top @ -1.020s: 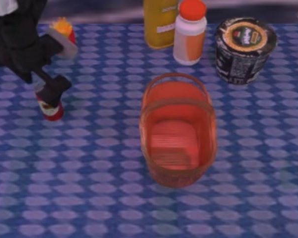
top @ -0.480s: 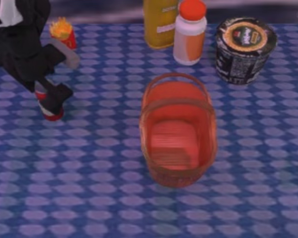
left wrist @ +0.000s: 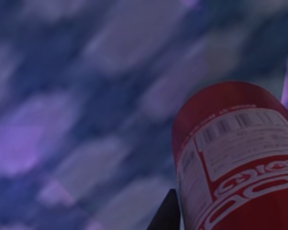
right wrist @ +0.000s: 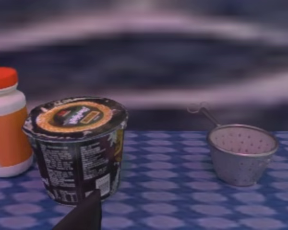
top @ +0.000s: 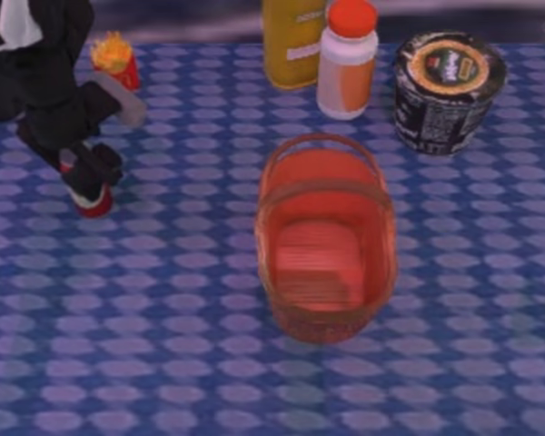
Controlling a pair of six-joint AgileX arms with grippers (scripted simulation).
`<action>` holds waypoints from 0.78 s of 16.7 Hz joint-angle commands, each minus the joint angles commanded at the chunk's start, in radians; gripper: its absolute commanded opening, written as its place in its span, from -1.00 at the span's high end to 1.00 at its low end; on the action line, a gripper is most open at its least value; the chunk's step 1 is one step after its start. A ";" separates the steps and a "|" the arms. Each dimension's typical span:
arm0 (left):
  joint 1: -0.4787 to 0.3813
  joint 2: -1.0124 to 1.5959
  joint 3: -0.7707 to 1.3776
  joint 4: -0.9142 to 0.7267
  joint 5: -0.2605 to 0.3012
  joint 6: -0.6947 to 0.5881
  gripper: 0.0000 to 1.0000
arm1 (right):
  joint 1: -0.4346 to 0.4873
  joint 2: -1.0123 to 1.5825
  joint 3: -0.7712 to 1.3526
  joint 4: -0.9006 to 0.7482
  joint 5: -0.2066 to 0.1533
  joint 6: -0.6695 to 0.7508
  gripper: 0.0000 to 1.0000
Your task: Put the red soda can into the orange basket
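The red soda can (top: 94, 203) stands upright at the table's left side, its top hidden under my left gripper (top: 89, 174). That gripper comes down from above and is shut on the can. In the left wrist view the can (left wrist: 240, 158) fills the lower right corner close up, with one dark finger (left wrist: 167, 215) pressed against its side. The orange basket (top: 325, 238), oval with an arched handle, sits at the table's middle, well to the right of the can. My right gripper (right wrist: 144, 226) is parked out of the top view, open, with one finger (right wrist: 85, 215) showing.
A red fries box (top: 114, 56) stands behind the can. At the back are a yellow bottle (top: 293, 41), a white bottle with orange cap (top: 347, 62) and a black cup-noodle tub (top: 449, 89). A metal strainer (right wrist: 241, 152) shows in the right wrist view.
My left gripper has shifted slightly left and settled lower over the can, covering more of it. The can and basket stay in place.
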 joint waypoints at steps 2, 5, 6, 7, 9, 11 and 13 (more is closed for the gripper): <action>0.000 0.000 0.000 0.000 0.000 0.000 0.81 | 0.000 0.000 0.000 0.000 0.000 0.000 -1.00; 0.000 0.000 0.000 0.000 0.000 0.000 1.00 | 0.000 0.000 0.000 0.000 0.000 0.000 -1.00; 0.000 0.000 0.000 0.000 0.000 0.000 1.00 | 0.000 0.000 0.000 0.000 0.000 0.000 -1.00; 0.000 0.000 0.000 0.000 0.000 0.000 1.00 | 0.000 0.000 0.000 0.000 0.000 0.000 -1.00; 0.000 0.000 0.000 0.000 0.000 0.000 1.00 | 0.000 0.000 0.000 0.000 0.000 0.000 -1.00; 0.000 0.000 0.000 0.000 0.000 0.000 1.00 | 0.000 0.000 0.000 0.000 0.000 0.000 -1.00; 0.002 -0.002 -0.001 0.000 0.000 0.001 1.00 | 0.000 0.000 0.000 0.000 0.000 0.000 -1.00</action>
